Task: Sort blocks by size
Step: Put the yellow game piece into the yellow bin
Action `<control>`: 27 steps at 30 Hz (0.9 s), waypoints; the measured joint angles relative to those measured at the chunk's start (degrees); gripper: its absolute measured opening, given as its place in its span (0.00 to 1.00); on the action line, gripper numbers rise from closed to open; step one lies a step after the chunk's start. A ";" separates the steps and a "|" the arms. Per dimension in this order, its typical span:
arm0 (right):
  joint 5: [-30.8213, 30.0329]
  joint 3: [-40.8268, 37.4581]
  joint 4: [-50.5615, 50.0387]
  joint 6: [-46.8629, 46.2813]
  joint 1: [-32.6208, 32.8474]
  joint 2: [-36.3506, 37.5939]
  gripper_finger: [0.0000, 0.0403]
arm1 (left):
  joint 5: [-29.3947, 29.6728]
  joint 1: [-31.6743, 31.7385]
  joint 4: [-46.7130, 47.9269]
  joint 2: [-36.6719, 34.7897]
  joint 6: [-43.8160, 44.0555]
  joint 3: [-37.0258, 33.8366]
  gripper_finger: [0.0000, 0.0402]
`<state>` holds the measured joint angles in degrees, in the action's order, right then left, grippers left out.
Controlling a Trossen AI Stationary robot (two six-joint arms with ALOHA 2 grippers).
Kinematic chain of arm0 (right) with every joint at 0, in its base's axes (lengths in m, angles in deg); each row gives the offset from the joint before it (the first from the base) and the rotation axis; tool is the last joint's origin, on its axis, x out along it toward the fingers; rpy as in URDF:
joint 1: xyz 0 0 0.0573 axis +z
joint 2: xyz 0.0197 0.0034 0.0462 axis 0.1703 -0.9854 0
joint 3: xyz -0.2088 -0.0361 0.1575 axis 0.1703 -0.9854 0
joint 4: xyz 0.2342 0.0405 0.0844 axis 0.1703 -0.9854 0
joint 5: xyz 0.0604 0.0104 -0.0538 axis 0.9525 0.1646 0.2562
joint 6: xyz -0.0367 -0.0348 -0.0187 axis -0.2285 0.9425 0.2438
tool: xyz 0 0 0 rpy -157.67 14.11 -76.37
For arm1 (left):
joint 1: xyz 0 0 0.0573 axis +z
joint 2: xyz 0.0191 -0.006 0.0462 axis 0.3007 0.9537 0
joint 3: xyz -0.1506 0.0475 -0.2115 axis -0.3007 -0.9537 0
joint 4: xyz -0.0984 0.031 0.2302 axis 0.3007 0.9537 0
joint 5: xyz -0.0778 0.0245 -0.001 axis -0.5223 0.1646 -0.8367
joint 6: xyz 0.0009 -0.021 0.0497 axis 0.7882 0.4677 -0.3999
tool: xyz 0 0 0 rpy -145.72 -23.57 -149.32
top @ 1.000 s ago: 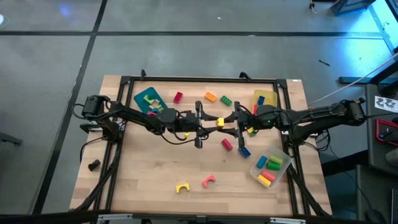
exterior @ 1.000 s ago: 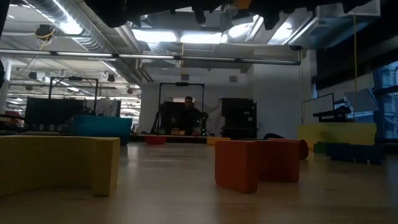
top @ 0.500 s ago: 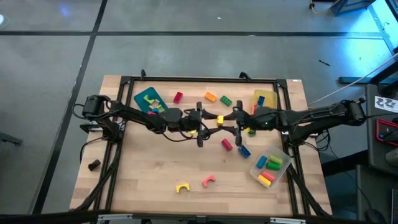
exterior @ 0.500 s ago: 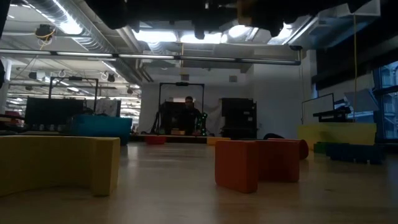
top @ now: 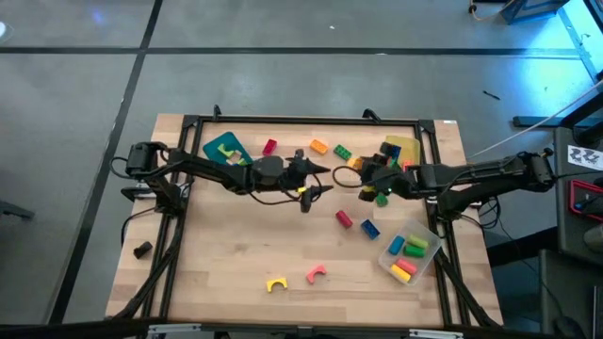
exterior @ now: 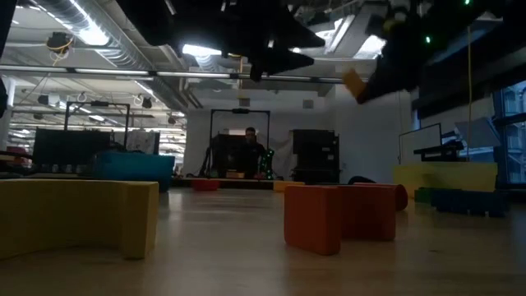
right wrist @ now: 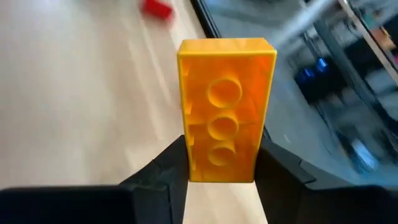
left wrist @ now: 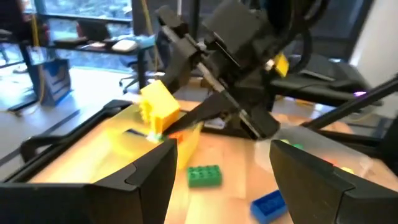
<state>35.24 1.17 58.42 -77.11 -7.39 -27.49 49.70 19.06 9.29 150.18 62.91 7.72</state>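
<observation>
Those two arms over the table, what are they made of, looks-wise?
Both the left arm and right arm are dark, slim and jointed, with black cables looping alongside. Each ends in a two-fingered tool: left tool, right tool. The fingers are black and angular. Small green lights glow on one arm.

The brick (right wrist: 226, 121) in the right claw (right wrist: 217, 165) was yellow-orange, its studs the same shade. Both claws were black. The worktop (top: 236, 254) was pale wood grain, with a teal tray (top: 219, 149), a yellow tray (top: 403, 146), a green brick (left wrist: 204, 175) and a blue one (left wrist: 268, 205).
</observation>
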 joint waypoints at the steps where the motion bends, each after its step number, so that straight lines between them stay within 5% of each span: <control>1: -0.47 0.00 -2.30 0.03 -1.07 0.00 0.37 | 0.06 0.24 0.50 0.00 0.02 0.00 0.60; 18: 13.96 -0.02 -27.58 -0.05 -33.43 0.00 0.37 | 0.06 0.67 2.33 0.00 1.51 0.00 0.60; 27: 19.68 -0.02 -29.63 -0.03 -40.62 0.00 0.45 | 0.15 0.58 3.52 0.00 1.68 0.00 0.60</control>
<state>54.92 1.15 28.79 -77.14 -48.01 -27.49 49.85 19.65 12.81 150.18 64.59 7.72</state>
